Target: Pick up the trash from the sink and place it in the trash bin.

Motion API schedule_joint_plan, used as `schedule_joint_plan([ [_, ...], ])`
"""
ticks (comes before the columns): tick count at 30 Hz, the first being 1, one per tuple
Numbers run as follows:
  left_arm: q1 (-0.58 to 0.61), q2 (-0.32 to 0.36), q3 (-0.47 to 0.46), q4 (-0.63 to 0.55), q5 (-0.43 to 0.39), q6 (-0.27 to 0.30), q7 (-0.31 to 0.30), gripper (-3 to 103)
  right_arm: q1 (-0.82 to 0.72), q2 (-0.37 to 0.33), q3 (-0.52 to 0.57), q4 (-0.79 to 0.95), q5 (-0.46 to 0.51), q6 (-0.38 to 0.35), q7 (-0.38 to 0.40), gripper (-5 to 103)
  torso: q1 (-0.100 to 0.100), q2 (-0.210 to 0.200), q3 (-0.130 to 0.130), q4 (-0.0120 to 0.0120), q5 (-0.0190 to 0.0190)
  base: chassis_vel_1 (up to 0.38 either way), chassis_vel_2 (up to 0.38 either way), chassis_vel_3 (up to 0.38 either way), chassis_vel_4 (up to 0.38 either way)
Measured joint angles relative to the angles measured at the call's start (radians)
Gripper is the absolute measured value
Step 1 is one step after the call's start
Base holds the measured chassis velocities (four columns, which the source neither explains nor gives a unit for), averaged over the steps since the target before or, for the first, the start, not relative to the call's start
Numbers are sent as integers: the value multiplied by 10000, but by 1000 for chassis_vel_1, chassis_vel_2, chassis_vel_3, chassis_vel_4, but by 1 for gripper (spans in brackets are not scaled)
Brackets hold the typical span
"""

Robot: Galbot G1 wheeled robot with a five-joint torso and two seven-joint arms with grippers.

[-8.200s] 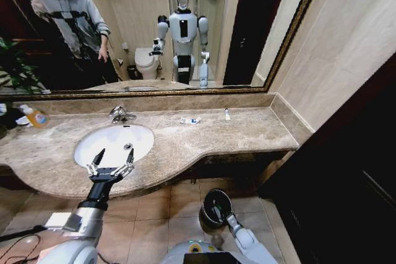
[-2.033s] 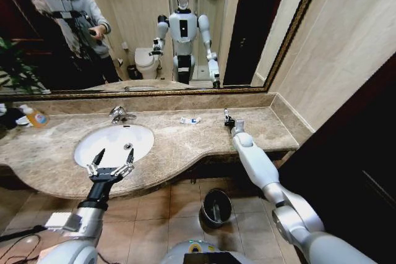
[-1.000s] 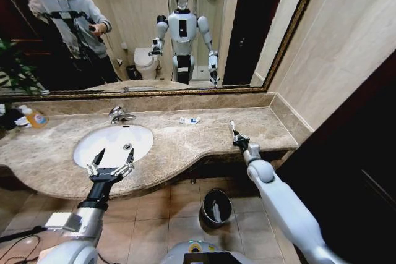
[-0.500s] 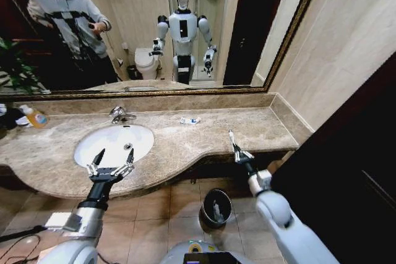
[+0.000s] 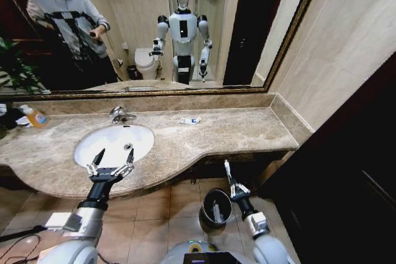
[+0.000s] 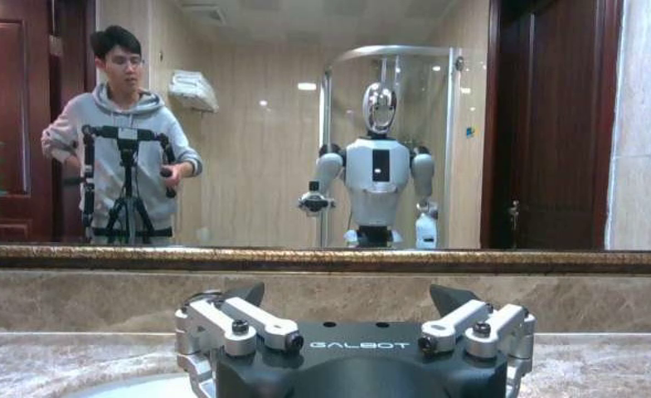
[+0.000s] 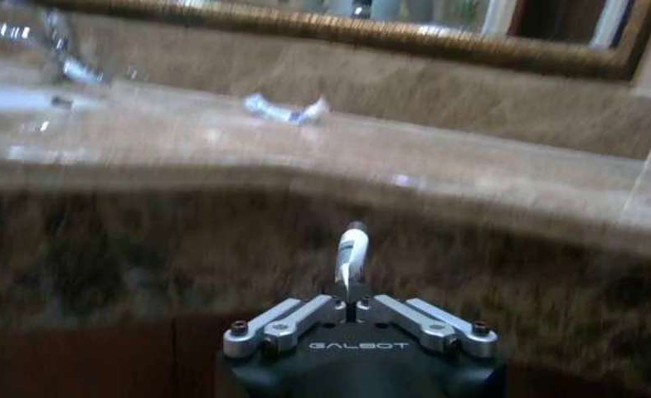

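The right gripper [image 5: 231, 185] has moved back off the counter and is now just in front of its edge, jaws clamped on a white tube [image 5: 228, 171] standing upright, just right of the black trash bin [image 5: 216, 206] on the floor. The left gripper [image 5: 111, 166] still hovers spread open over the sink [image 5: 114, 144]'s near rim. A white-blue packet [image 5: 190, 120] lies on the far counter.

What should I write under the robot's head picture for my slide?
Right gripper holds a small white tube above the black trash bin, left gripper open by the sink.
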Motion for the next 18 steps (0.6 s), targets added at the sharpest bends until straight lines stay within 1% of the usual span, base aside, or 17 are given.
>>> schedule_joint_plan([
  [3, 0, 0, 0, 0, 0, 0, 0, 100, 91, 77, -84, -960, -315, -88, -244, 0, 0, 0, 0, 0, 0, 0, 0, 0, 0],
  [4, 0, 0, 0, 0, 0, 0, 0, 100, 91, 77, -84, -960, -315, -88, -244, 0, 0, 0, 0, 0, 0, 0, 0, 0, 0],
  [5, 0, 0, 0, 0, 0, 0, 0, 100, 160, 98, -108, -1233, -358, -227, -351, 0, 0, -1, 0, 0, 2, 0, 0, 0, 0],
  [7, 0, 0, 0, 0, 0, 0, 1, 100, 376, 177, -141, -1885, -311, -1036, -860, 0, 0, -1, 1, -1, 0, 0, 0, 0, 0],
  [10, 0, 0, 0, 0, 0, 0, 1, 100, 656, 255, -177, -2362, -263, -1325, -1046, 0, 0, -1, 1, -1, 0, 0, 0, 0, 0],
  [11, 0, 0, 0, 0, 0, 0, 1, 100, 1000, 357, -189, -2836, -281, -1631, -1250, 0, 0, -2, 0, 1, 5, 0, 0, 0, 0],
  [12, 0, 0, -1, 0, 0, 0, 0, 100, 1245, 421, -200, -3164, -311, -1929, -1435, 0, 0, -1, 1, 1, 1, 0, 0, 0, 0],
  [13, 0, 0, -1, 0, 0, 0, 0, 100, 1245, 421, -200, -3164, -311, -1929, -1435, 0, 0, -1, 1, 1, 1, 0, 0, 0, 0],
  [15, 0, 0, -1, 0, 0, 0, 1, 100, 1698, 568, -236, -3673, -458, -2410, -1733, 0, 1, -1, 1, 1, 0, 0, 0, 0, 0],
  [18, 0, 0, 0, 0, 0, 0, 0, 100, 1974, 675, -290, -3991, -621, -2680, -1900, 0, 2, -2, 1, 1, 1, 0, 0, 0, 0],
])
